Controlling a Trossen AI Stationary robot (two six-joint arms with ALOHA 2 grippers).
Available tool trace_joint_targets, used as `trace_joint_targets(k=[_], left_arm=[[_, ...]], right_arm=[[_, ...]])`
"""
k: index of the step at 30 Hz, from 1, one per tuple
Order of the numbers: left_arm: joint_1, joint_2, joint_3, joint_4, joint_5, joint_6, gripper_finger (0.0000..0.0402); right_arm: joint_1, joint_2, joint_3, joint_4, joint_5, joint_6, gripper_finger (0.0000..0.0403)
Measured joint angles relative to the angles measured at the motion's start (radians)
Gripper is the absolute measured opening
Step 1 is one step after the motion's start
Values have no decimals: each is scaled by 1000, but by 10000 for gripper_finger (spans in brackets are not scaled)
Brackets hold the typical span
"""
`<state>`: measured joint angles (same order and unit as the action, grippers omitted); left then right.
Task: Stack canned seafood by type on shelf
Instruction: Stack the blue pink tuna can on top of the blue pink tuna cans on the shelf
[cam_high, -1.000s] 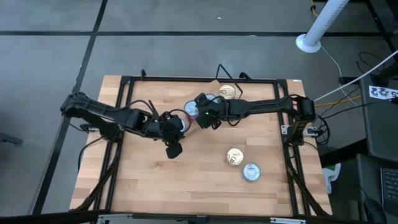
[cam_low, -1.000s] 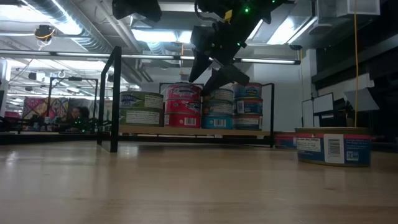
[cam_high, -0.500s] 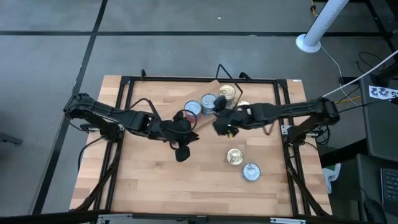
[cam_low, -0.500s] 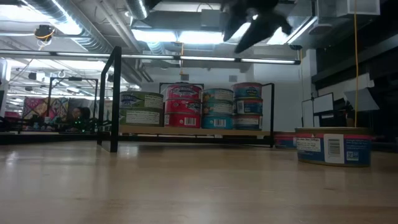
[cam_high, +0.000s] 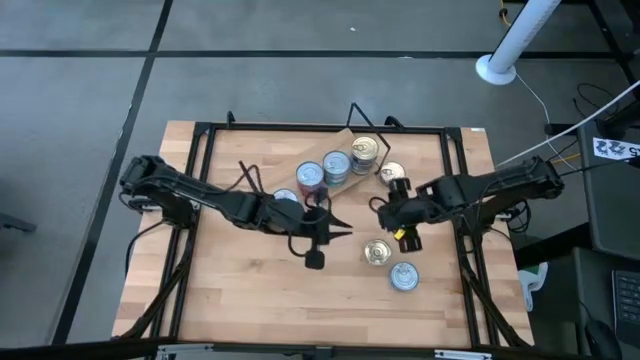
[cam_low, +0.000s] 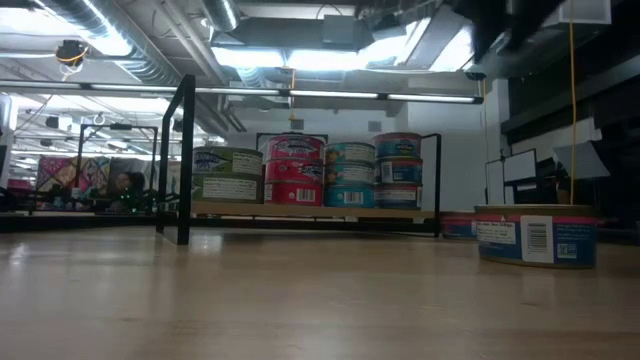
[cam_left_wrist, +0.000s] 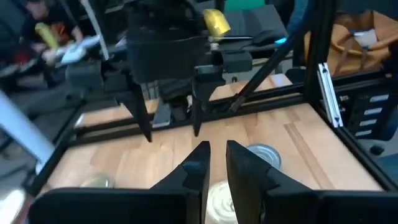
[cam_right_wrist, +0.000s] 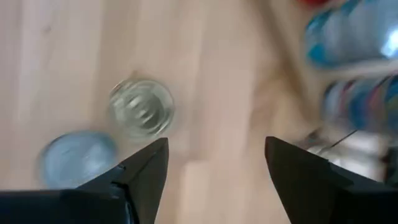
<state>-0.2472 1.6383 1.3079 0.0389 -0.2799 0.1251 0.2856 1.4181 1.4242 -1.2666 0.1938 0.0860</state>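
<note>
A: While the right gripper (cam_high: 392, 213) is hanging with its dark fingers (cam_right_wrist: 149, 168) spread wide and nothing between them, where is it sitting relative to the loose gold-lidded round tin (cam_high: 377, 252)?

B: It is hovering just beside that tin, on the side facing the shelf, a light wood plank with thin black wire ends (cam_low: 310, 212). The loose silvery-lidded round tin (cam_high: 403, 276) is lying just beyond the gold one, farther from the shelf.

A: And how should the pick go?

B: I would judge it best to be centring the open fingers over the gold tin, straddling its rim evenly and lowering straight before closing, since a flat tin is likely to be slipping out of a skewed pinch.

A: What is the arm doing?

B: The right arm is reaching in from the table's right edge, elbow bent, wrist pointing down at the tabletop.

A: The other one?

B: The left gripper (cam_high: 335, 226) is moving toward the middle of the table, nearly closed and empty, on the gold tin's other side, its arm stretching high across from the left edge.

A: The remaining tins?

B: They are mostly standing in stacks on the shelf, well away from the gold tin.
</note>
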Motion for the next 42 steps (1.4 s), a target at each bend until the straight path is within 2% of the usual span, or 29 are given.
trace_joint_targets(k=[3,7,15,20,23,28,34,39,42], left_arm=[[4,49,0,73,10,55,51],[17,105,-1,121,14,63,68],[85,205,-1,189,44,-217,115],[123,254,-2,181,79,-388,123],[135,269,-2,184,122,-428,121],[138,270,6,181,133,-440,118],[118,269,113,116,146,-384,122],[115,290,237,-14,141,-388,121],[115,348,325,-97,140,-409,121]], right_arm=[[30,0,0,-60,-49,90,266],[71,-2,-1,-141,-56,96,266],[104,-7,-19,-112,-9,95,266],[100,-72,-151,-47,-3,97,266],[100,-131,-237,16,-3,99,266],[100,-244,-381,156,-3,128,266],[83,-336,-528,293,-5,130,266],[19,-349,-576,303,-4,123,266],[-23,-350,-586,319,-3,113,266]])
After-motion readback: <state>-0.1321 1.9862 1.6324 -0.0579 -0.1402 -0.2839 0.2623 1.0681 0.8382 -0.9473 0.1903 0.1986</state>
